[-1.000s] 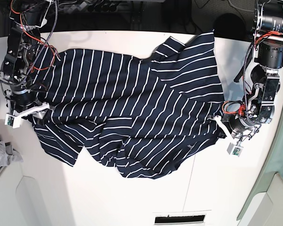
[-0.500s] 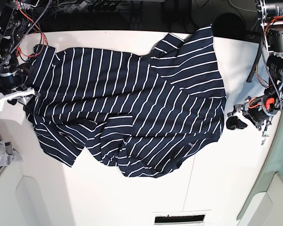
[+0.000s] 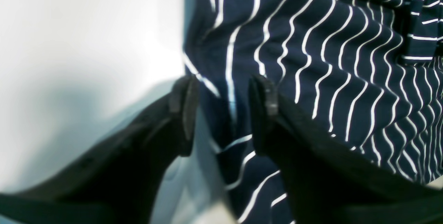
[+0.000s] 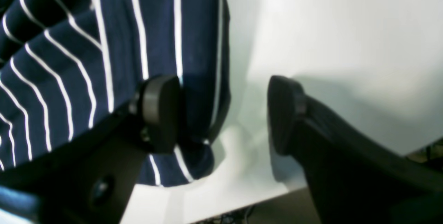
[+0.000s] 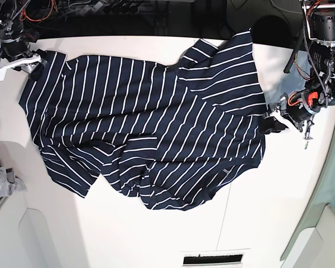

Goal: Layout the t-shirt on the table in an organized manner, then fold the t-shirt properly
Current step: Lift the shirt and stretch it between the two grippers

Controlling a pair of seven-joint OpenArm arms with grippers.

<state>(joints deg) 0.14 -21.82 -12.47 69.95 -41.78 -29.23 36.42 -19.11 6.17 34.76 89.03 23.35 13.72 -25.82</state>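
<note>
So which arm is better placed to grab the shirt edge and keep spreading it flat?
Probably the left gripper: its open jaws straddle the t-shirt edge. The right gripper hangs over the hem with one finger only.

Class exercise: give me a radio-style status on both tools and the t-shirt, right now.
Left tool open, straddling the t-shirt edge. Right tool open at the far corner, one finger above cloth. T-shirt spread on the table, lower hem bunched. Nothing obstructing.

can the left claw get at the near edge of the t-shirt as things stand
Probably yes. The left claw stands open right over the t-shirt edge, with bare table beside it and nothing in between.
</note>
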